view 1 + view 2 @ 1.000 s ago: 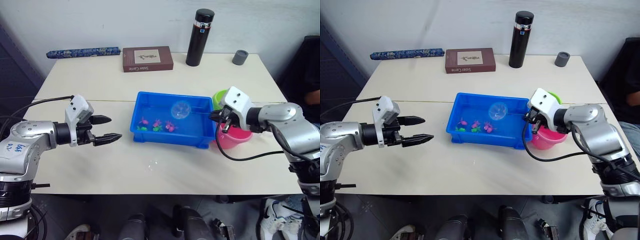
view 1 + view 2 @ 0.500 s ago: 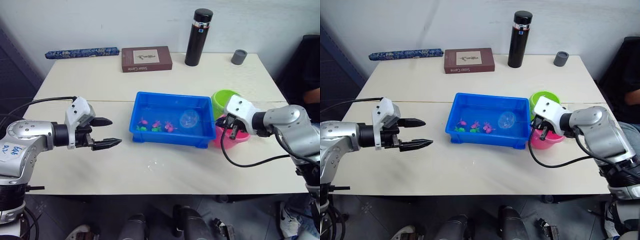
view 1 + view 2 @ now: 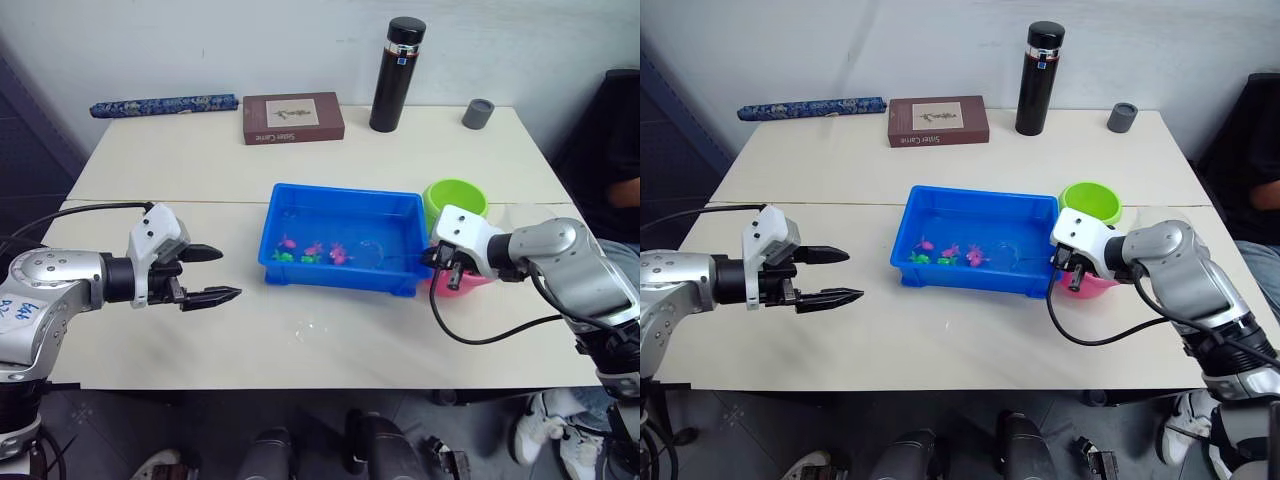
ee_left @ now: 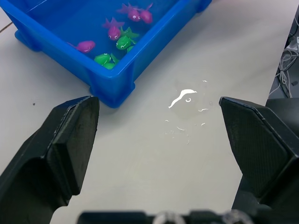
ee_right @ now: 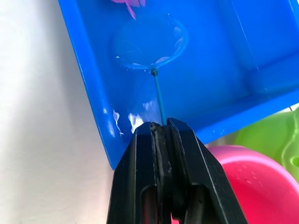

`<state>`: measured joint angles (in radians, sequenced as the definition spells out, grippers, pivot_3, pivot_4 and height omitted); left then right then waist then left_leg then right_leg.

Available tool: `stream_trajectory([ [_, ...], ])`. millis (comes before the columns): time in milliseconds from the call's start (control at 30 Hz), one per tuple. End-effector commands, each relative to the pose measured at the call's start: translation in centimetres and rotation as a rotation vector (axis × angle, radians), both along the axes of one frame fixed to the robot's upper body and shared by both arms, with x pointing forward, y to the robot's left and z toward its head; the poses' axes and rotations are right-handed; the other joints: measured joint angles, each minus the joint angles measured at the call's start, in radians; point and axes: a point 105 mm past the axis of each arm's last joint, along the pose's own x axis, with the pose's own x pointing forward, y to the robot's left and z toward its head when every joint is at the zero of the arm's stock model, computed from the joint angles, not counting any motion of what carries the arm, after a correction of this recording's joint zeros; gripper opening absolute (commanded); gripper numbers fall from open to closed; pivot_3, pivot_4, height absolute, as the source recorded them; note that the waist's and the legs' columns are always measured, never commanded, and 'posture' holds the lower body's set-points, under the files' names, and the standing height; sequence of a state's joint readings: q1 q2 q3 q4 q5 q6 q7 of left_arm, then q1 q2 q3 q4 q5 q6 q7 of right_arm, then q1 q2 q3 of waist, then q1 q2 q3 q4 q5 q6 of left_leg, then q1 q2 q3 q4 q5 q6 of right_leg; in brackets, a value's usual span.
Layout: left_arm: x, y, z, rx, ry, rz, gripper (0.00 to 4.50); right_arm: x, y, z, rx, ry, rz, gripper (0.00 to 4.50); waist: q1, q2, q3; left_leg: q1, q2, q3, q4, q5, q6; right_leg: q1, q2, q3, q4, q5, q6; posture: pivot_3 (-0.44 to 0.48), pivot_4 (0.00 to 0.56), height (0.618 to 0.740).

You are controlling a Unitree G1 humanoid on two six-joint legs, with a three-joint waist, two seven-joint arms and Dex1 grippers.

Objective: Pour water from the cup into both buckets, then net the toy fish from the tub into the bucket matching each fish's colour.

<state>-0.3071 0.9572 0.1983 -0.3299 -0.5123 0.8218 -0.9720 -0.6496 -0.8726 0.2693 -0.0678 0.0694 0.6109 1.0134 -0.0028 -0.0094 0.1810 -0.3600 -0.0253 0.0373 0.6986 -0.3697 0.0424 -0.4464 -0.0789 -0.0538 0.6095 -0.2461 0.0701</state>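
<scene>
Right wrist view: right hand (image 5: pixel 163 128) pinches round net's (image 5: pixel 150 42) thin handle.

Pale beige table (image 3: pixel 300 340) against white wall (image 3: pixel 250 40), dark floor beneath

Even, bright, diffuse light, seemingly from overhead; shadows on the worktop (image 3: pixel 330 350) soft and short. Faint shadow under the tub (image 3: pixel 345 240) along its 6 o'clock wall. Spilled water (image 4: pixel 184 98) near the tub throws a hard white glint in the left wrist view. Specular streaks on the tub's wet inner wall in the right wrist view. Black fingers (image 4: pixel 60 154) up close in the wrist views are slightly soft; the toy fish (image 4: pixel 119 35) are sharp. Mild wide-angle bowing at the head views' edges.
</scene>
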Motion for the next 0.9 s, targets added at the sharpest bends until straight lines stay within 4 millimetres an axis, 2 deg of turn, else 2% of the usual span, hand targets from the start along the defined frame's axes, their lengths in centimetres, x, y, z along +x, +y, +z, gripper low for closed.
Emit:
stream_trajectory([
  [33, -0.4, 0.1, 1.5, 0.008, -0.053, -0.003, 4.43, 0.0, 0.9, 0.4, 0.008, -0.02, 0.032, 0.0, 0.0, 0.0, 0.0, 0.0, 0.0, 0.0, 0.0, 0.0, 0.0, 0.0, 0.0, 0.0, 0.0, 0.0, 0.0, 0.0, 0.15, 0.74],
  [400, -0.8, 0.5, 1.5, 0.011, -0.054, 0.02, 4.43, 0.0, 2.1, 0.4, 0.06, -0.004, 0.051, 0.0, -0.001, 0.0, 0.0, 0.0, 0.0, 0.0, 0.0, 0.0, 0.0, 0.0, 0.0, 0.0, 0.0, 0.0, 0.0, 0.0, 0.15, 0.74],
  [600, -0.7, 0.6, 1.6, 0.009, -0.059, 0.024, 4.43, 0.2, 1.8, -0.2, 0.003, -0.009, 0.051, 0.0, 0.0, 0.0, 0.0, 0.0, 0.0, 0.0, 0.0, 0.0, 0.0, 0.0, 0.0, 0.0, 0.0, 0.0, 0.0, 0.0, 0.15, 0.74],
  [900, -0.8, 0.7, 1.6, 0.008, -0.061, 0.033, 4.43, 0.7, 3.2, -0.3, 0.049, -0.009, 0.05, 0.0, -0.003, 0.0, 0.0, 0.0, 0.0, 0.0, 0.0, 0.0, 0.0, 0.0, 0.0, 0.0, 0.0, 0.0, 0.0, 0.0, 0.15, 0.74],
])
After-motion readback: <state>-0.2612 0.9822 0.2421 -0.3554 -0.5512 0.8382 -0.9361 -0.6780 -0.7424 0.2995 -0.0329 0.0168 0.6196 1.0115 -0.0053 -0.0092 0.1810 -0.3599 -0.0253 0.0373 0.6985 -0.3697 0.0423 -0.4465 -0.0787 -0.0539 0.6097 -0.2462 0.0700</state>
